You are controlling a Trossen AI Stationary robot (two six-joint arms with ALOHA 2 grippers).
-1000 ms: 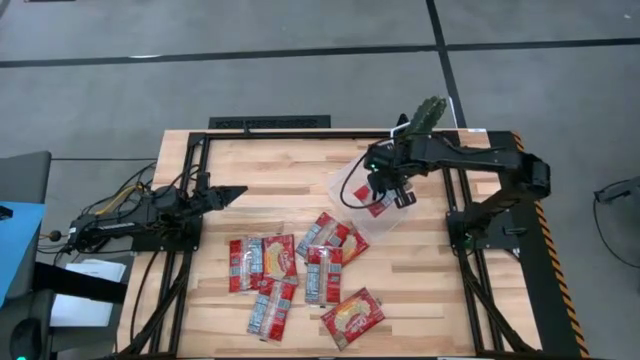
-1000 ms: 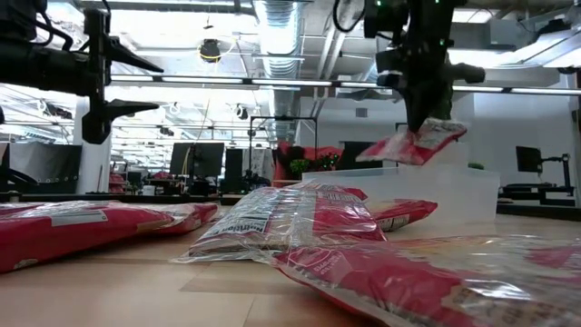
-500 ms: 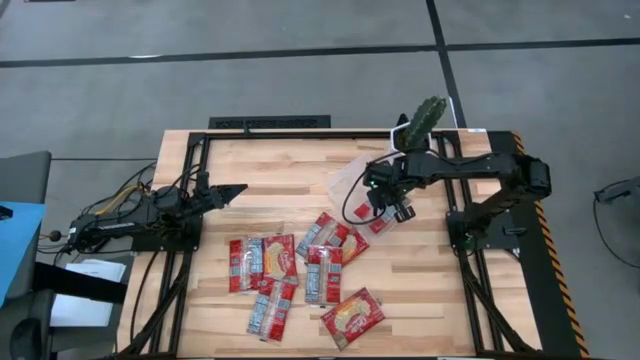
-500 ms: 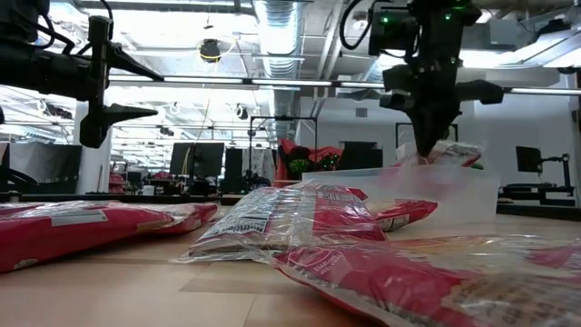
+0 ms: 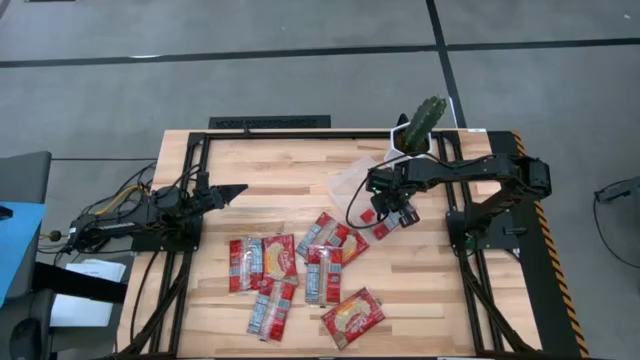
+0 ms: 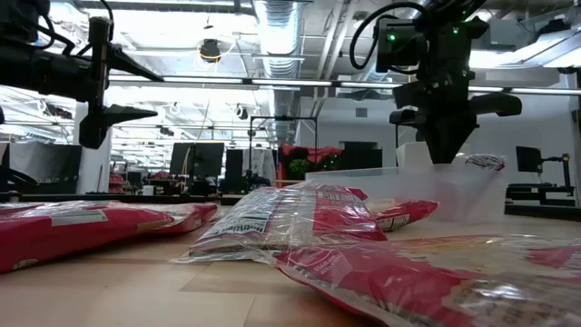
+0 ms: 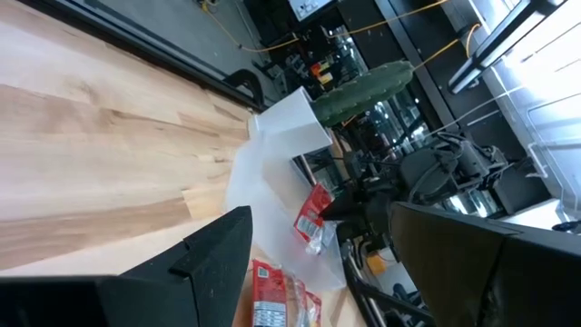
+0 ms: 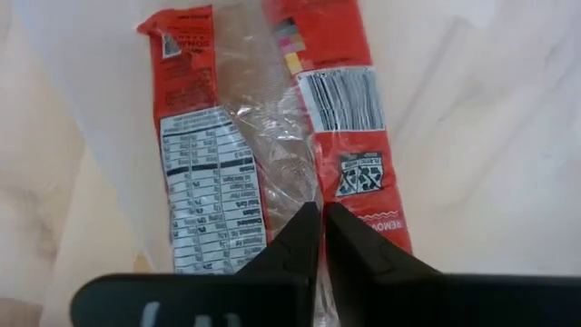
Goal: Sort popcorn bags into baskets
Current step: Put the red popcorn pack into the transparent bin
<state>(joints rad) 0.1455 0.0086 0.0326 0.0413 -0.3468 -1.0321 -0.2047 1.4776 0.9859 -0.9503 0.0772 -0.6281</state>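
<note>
My right gripper (image 8: 320, 211) points down into the clear tray (image 5: 345, 183) and is shut on a red popcorn bag (image 8: 272, 136). The bag also shows in the high view (image 5: 379, 226), near the tray's near right corner. In the low view one end of the bag (image 6: 484, 163) peeks over the tray's wall (image 6: 408, 191), beside the gripper (image 6: 448, 150). Several more red bags (image 5: 300, 270) lie flat on the table. My left gripper (image 5: 238, 190) is open and empty, above the table's left part. My right gripper pinches the bag at its clear middle strip (image 8: 286, 173) between its two fingertips, which stand almost together. The fingers come from above, pointing down. The bag lies spread out in the tray, printed back side up.
A white pot with a green cactus (image 5: 420, 125) stands just behind the tray at the table's far edge. The loose bags (image 6: 290, 218) fill the table's near middle. Bare wood (image 5: 280, 175) lies between my left gripper and the tray.
My right gripper has gone down into the tray and a little toward the near edge, carrying the bag. The bag hung tilted above the tray a second ago and now lies low inside it. My left arm has kept still.
</note>
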